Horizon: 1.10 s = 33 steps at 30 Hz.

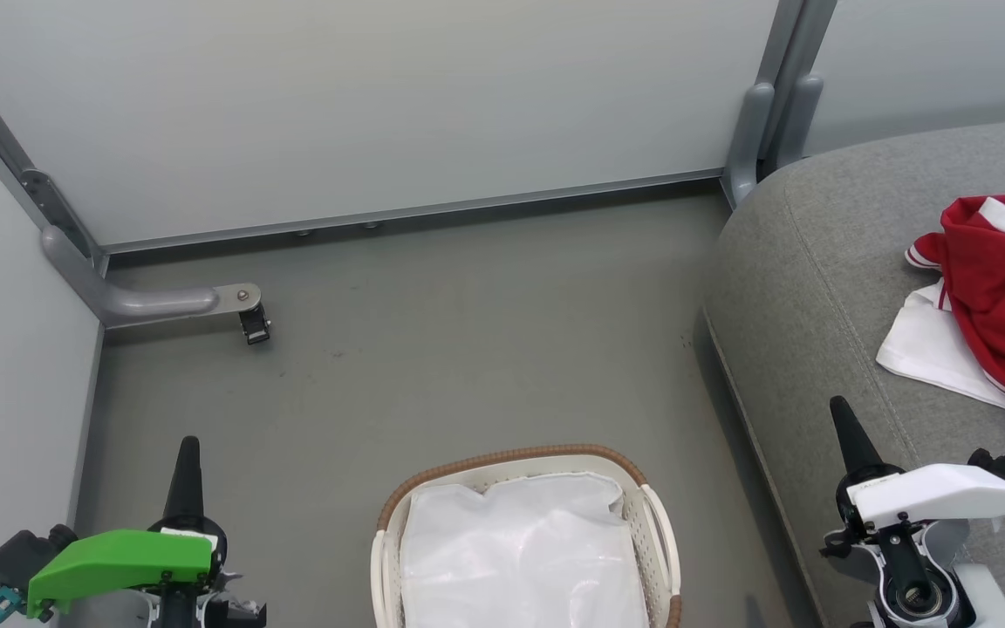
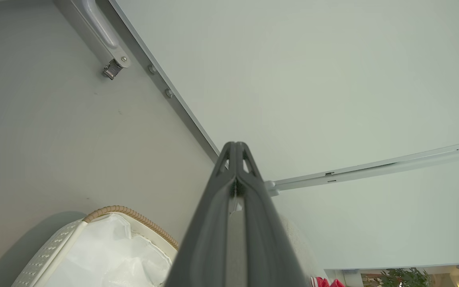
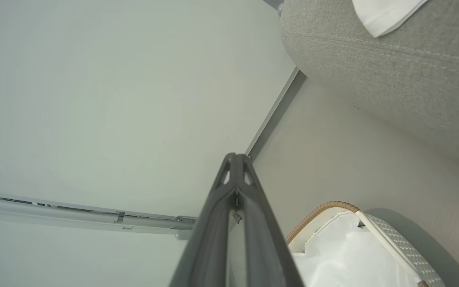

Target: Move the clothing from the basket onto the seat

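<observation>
Grey smooth floor [image 1: 468,349], boxed in by pale partition panels [image 1: 380,105] that meet at a corner.

Clothing [image 1: 1004,296]: a bright red garment with white stripes at one cuff, crumpled in a heap on the seat [image 1: 816,288] at the right. A flat white piece [image 1: 921,349] lies under it, sticking out toward the seat's front edge.

Seat: large, grey fabric, rounded corner, stitched seam running along the top.

Basket [image 1: 511,458]: white perforated plastic with a brown woven-look rim. It stands on the floor just beside the seat's front. Inside, a rumpled white liner [image 1: 520,558] (no red among its folds).

Left claw [image 1: 186,462]: clenched, fingers pressed together, grasping nothing. It hangs over bare floor left of the basket.

Right claw [image 1: 847,432]: also clenched and empty. It is over the seat's front edge, near the white piece but apart from it.

Other: a grey metal foot [image 1: 153,303] with a small black fitting at its tip juts from the left panel's base, well apart from the basket. Open floor lies between basket and seat.
</observation>
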Tool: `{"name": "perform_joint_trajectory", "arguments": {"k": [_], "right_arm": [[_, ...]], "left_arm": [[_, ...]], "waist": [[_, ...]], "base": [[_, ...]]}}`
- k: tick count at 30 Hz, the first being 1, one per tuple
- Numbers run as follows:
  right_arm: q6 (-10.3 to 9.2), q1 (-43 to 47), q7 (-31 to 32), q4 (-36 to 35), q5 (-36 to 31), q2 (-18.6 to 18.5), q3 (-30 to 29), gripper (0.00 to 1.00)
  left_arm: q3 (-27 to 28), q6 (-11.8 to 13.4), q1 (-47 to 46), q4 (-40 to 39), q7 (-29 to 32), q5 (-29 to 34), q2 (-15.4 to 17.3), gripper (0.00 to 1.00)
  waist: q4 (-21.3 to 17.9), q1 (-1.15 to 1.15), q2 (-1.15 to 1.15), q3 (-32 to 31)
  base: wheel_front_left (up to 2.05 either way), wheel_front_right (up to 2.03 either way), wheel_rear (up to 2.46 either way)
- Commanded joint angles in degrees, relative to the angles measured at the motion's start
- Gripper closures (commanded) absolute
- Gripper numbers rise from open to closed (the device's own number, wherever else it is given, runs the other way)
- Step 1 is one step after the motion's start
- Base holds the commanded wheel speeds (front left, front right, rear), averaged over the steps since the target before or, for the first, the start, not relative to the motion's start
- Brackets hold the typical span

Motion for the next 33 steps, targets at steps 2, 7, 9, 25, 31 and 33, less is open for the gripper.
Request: {"name": "perform_joint_trajectory", "arguments": {"k": [2,7,9,25,31,33], "right_arm": [[-0.03,0.27,0.53,-0.92,2.01,-0.32,-0.42,1.0],[-0.03,0.59,1.28,-1.42,4.65,-0.34,-0.82,1.0],[-0.03,0.71,1.51,-1.61,5.68,-0.35,-0.96,1.0],[-0.03,1.39,3.59,-2.97,13.2,-0.4,-2.01,1.0],[-0.03,1.7,4.28,-3.46,15.81,-0.42,-2.4,1.0],[-0.03,1.83,4.51,-3.6,16.63,-0.42,-2.53,1.0]], "left_arm": [[0.42,-0.36,-1.54,-0.66,0.57,-2.01,0.4,1.0],[0.64,-0.38,-1.57,-0.99,1.29,-4.48,0.42,1.0],[0.72,-0.39,-1.58,-1.14,1.57,-5.44,0.42,1.0],[1.4,-0.39,-1.9,-2.0,3.57,-12.51,0.46,1.0],[1.66,-0.41,-2.01,-2.26,4.34,-14.9,0.48,1.0],[1.73,-0.42,-2.02,-2.35,4.56,-15.75,0.48,1.0]], "waist": [[0.01,0.0,0.2,-0.09],[0.02,0.0,0.21,-0.29],[0.03,0.0,0.22,-0.37],[0.07,0.0,0.26,-0.98],[0.08,0.0,0.28,-1.21],[0.09,0.0,0.28,-1.28]], "base": [[0.0,0.0,0.0],[0.0,0.0,0.0],[0.0,0.0,0.0],[0.0,0.0,0.0],[0.0,0.0,0.0],[0.0,0.0,0.0]]}}
